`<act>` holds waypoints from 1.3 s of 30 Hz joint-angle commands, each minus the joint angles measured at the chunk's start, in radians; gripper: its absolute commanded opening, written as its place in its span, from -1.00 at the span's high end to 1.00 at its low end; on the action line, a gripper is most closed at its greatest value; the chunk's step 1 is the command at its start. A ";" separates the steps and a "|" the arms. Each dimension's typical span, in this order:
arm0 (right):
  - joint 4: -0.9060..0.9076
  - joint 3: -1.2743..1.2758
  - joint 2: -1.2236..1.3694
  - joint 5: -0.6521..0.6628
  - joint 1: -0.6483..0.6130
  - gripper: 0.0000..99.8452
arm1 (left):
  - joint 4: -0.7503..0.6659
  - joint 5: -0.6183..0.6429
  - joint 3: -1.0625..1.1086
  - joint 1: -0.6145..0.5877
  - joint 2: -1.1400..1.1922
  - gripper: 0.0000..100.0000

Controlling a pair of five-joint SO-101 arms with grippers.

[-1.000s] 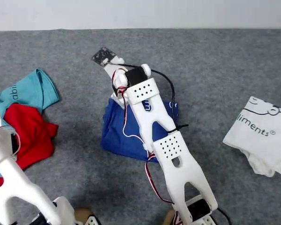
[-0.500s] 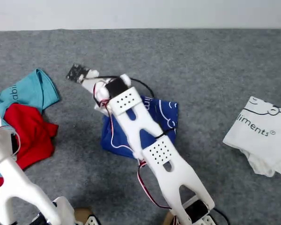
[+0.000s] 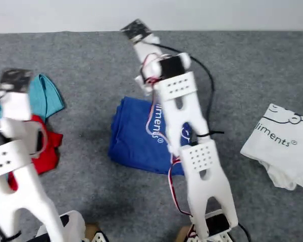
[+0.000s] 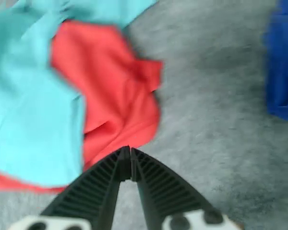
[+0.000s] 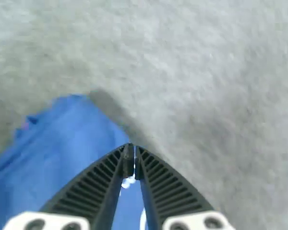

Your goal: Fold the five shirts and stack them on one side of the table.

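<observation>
Blue shirt lies roughly folded near the middle of the grey surface. My right fingers hang over its edge, pressed together and holding nothing. My left fingers are likewise closed and empty, above the red shirt, which lies crumpled against the teal shirt on the left side. Well apart from these, on the right side, the white shirt rests loosely folded.
</observation>
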 commanded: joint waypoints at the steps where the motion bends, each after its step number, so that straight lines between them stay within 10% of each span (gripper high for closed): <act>1: 0.044 0.146 -0.162 -0.012 0.068 0.98 | -0.041 0.048 0.016 0.196 0.017 0.99; 17: 0.042 0.681 -0.460 -0.109 0.278 0.98 | -0.265 0.071 0.064 0.618 0.545 0.98; 29: 0.038 0.971 -0.745 -0.110 0.326 0.98 | -0.229 -0.003 0.064 0.503 0.764 0.98; 39: 0.041 0.976 -0.789 -0.114 0.329 0.98 | -0.114 -0.035 0.065 0.489 0.477 0.98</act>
